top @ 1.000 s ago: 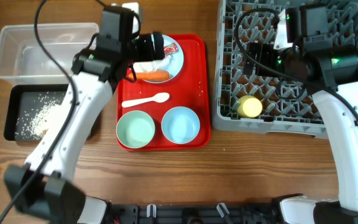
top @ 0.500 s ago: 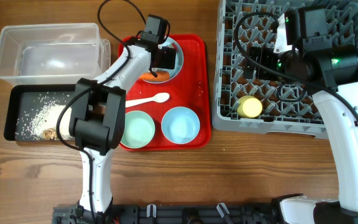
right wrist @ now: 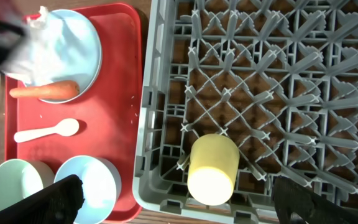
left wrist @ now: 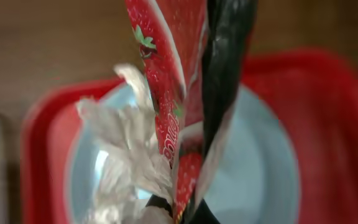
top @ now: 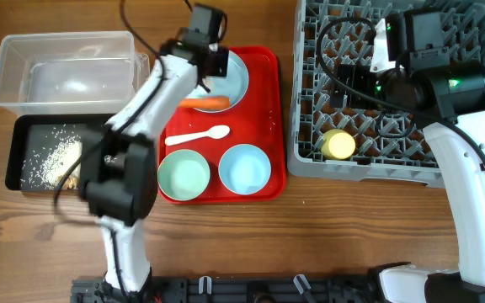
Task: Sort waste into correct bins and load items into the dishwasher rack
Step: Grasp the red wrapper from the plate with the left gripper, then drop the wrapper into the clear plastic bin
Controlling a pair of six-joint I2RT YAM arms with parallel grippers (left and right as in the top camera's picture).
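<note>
In the left wrist view my left gripper (left wrist: 194, 74) is shut on the small red wrapper (left wrist: 169, 93), with the crumpled white napkin (left wrist: 129, 146) bunched against it. Both hang just above the pale blue plate (left wrist: 260, 168). Overhead, the left gripper (top: 214, 64) sits over that plate (top: 236, 80). The orange carrot (top: 206, 103) lies at the plate's near edge. A white spoon (top: 197, 135), green bowl (top: 183, 176) and blue bowl (top: 244, 168) stand on the tray. My right gripper (right wrist: 178, 190) is open and empty above the yellow cup (right wrist: 213, 168) lying in the grey rack (top: 394, 34).
The red serving tray (top: 268, 109) sits mid-table. A clear tub (top: 66, 67) stands at the back left. In front of it, the black tray (top: 23, 135) holds scattered rice (top: 53, 156). The rack fills the right side.
My left gripper has come down and closed on the wrapper and napkin. The right arm has not moved.
</note>
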